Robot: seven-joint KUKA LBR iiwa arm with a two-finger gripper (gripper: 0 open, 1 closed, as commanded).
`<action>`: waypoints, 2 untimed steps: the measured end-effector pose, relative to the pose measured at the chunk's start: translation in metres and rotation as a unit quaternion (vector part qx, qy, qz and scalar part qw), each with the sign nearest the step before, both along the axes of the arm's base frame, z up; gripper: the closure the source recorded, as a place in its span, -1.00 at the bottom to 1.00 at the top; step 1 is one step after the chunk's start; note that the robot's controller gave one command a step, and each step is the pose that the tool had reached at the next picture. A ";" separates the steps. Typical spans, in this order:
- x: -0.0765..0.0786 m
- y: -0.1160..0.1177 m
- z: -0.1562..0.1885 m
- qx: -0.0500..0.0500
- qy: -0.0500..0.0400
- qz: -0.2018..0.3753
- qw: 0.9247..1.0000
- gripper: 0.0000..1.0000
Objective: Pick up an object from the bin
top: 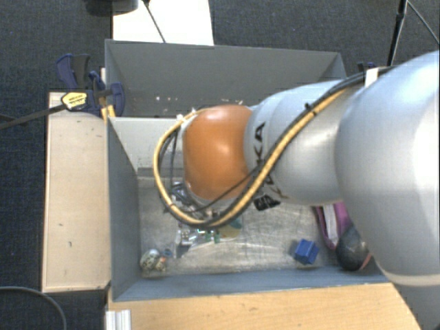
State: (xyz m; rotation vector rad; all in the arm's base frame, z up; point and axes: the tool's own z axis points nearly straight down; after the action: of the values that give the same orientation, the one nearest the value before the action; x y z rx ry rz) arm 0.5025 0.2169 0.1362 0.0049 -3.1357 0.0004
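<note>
The claw [194, 235] hangs low over the bin [124, 205] floor, left of the middle (whether it is spread or closed cannot be told under the orange cover [214, 153]). A green thing [224, 233] lies just beside it. A ball [152, 260] sits front-left, a blue block [305, 251] well right.

We see a small flat green-and-white piece [221, 234] lying on the floor of the bin [227, 74], near the front and left of centre. A mottled little ball [152, 261] sits in the front-left corner. A blue block [305, 251] lies tilted at the front right.
</note>
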 end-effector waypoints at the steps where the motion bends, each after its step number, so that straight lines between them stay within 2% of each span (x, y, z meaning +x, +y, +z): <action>1: -0.003 -0.068 -0.064 0.002 -0.005 0.089 0.996 -1.00; 2: -0.013 -0.073 -0.035 0.001 -0.005 -0.002 1.000 -1.00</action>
State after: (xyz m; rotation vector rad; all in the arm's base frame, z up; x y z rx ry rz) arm 0.4891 0.1441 0.1009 -0.0027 -3.1456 -0.0032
